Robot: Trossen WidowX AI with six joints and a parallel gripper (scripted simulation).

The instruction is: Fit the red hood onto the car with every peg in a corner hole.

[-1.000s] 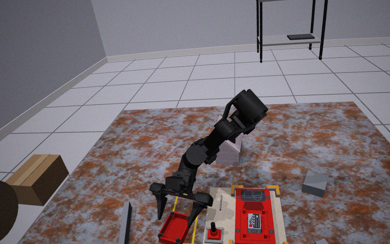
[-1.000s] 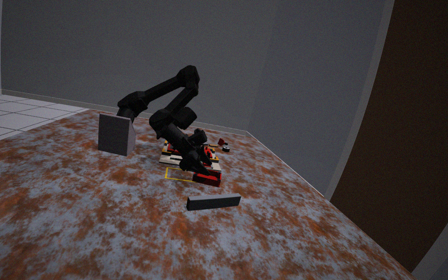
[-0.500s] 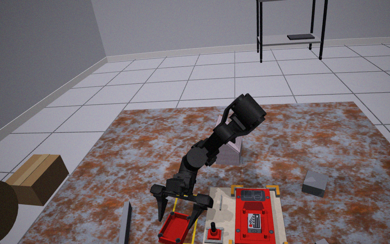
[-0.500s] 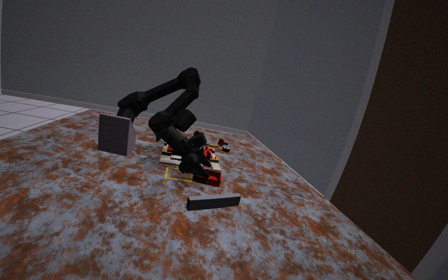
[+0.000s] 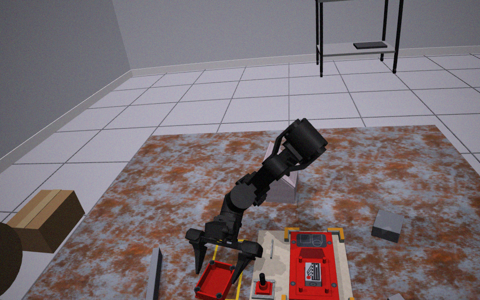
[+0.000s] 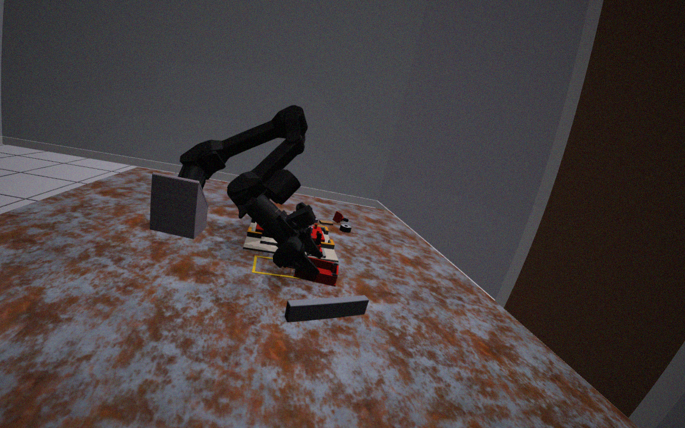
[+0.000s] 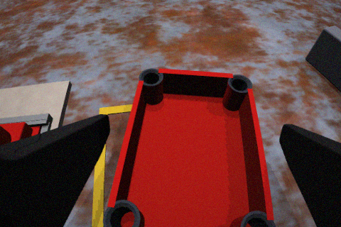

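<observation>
The red hood point(image 5: 216, 280) point(image 6: 329, 277) point(image 7: 185, 156) lies roof down on the table, its hollow side and dark corner bosses facing up. My gripper point(image 5: 216, 276) point(image 7: 195, 128) is open and empty, one finger outside each long side of the hood. In the wrist view there is a gap on both sides, about equally wide. The red chassis point(image 5: 294, 264) sits in the jig on the cream plate point(image 5: 260, 263) point(image 7: 35, 96), right of the hood in the top view. Its engine block point(image 5: 313, 274) is between the upright pegs point(image 5: 300, 259). The arm hides part of the chassis in the exterior view.
A yellow outline point(image 5: 238, 289) point(image 6: 253, 264) point(image 7: 99, 177) runs beside and partly under the hood. A grey bar point(image 5: 153, 274) point(image 6: 326, 308) point(image 7: 328, 53) lies beyond its other side. A black-knobbed red part point(image 5: 262, 286) stands in a grey holder. A pale wedge block point(image 5: 284, 192) point(image 6: 175, 204) and grey block point(image 5: 388, 225) stand farther off.
</observation>
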